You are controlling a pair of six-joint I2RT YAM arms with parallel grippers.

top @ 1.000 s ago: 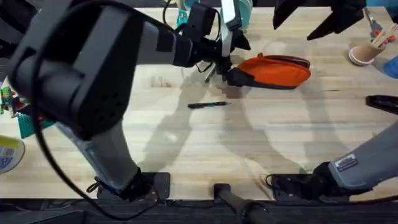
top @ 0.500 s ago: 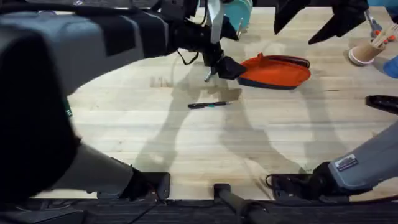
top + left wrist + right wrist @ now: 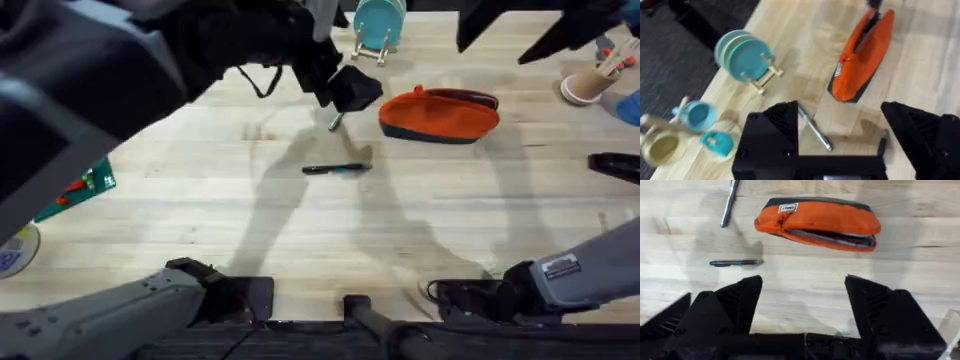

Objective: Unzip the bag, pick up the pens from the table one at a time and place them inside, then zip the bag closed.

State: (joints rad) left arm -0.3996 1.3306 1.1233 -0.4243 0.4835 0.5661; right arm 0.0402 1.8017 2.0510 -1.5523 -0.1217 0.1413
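Bag (image 3: pixel 440 112) lies on the far-centre tabletop (image 3: pixel 300 240), long axis across the view. Orange fabric over a dark underside; small label patch at one end. Zipper mouth looks partly gaping in the right wrist view (image 3: pixel 830 237), grey lining showing; how far it runs open I cannot tell.

Silver-grey pen (image 3: pixel 336 121) lies just beside the bag's left end, partly under the left gripper (image 3: pixel 350 90). Black pen (image 3: pixel 335 168) with greenish accent lies nearer the bases, apart from the bag.

Left gripper hangs above the tabletop beside the bag's left end, fingers spread, holding nothing; silver pen lies between them in its own view (image 3: pixel 815 129). Right gripper (image 3: pixel 802 300) is released too, wide apart and empty, above the tabletop looking down at the bag.

Handling, judged:
- Pens: light, stiff, smooth, round. Likely to roll or skid when nudged. Take at mid-length, fingers closing across the barrel.
- Bag: soft, light, floppy. Will slide or collapse under zipper pull, so pin one end with the other arm. Pull tab small; pinch squarely.
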